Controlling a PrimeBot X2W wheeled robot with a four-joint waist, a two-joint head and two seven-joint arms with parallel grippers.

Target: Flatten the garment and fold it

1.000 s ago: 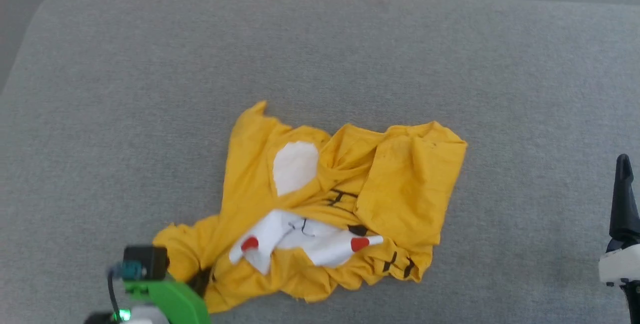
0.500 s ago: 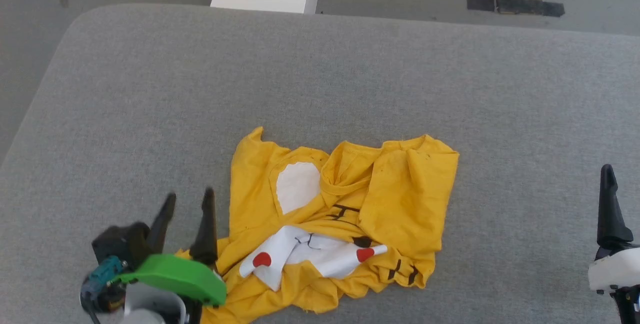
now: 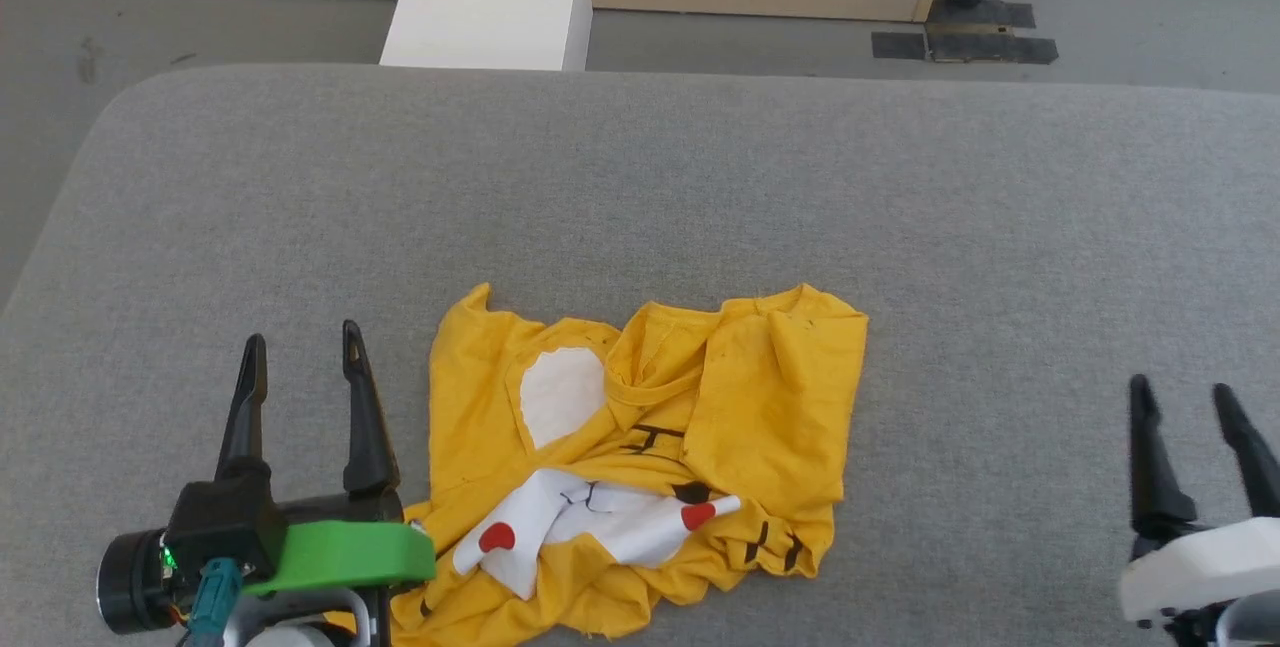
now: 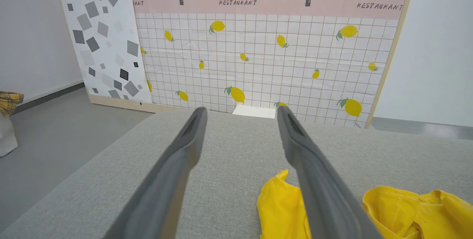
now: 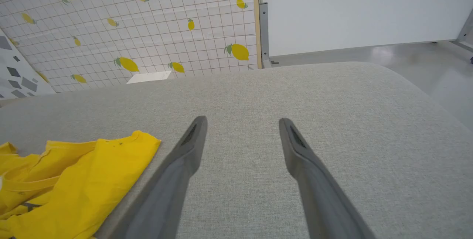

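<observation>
Yellow cloth lies crumpled on the grey padded surface (image 3: 900, 187): the shirt (image 3: 760, 397) sits in a heap near the robot's side. Its white muzzle patch and red dots are bunched toward its near edge. One white ear patch shows further back, and a plain yellow panel is folded over its right half. None of it lies flat, so I judge the flattening step to be in hand and barely begun; folding is some way off.

The left end effector (image 3: 302, 333) hovers just beside the shirt's left edge, fingers spread wide and holding nothing. In the left wrist view a yellow corner shows between the two fingers, beside the right one. The right end effector (image 3: 1181, 385) is well to the shirt's right over bare surface, likewise wide and empty.

The next move probably calls for each end effector to reach a true outer edge. The left is already close to a corner, while the right must come in to the shirt's right edge. Each should pinch a single layer so the folded-over panel can be drawn open rather than dragged along doubled.
</observation>
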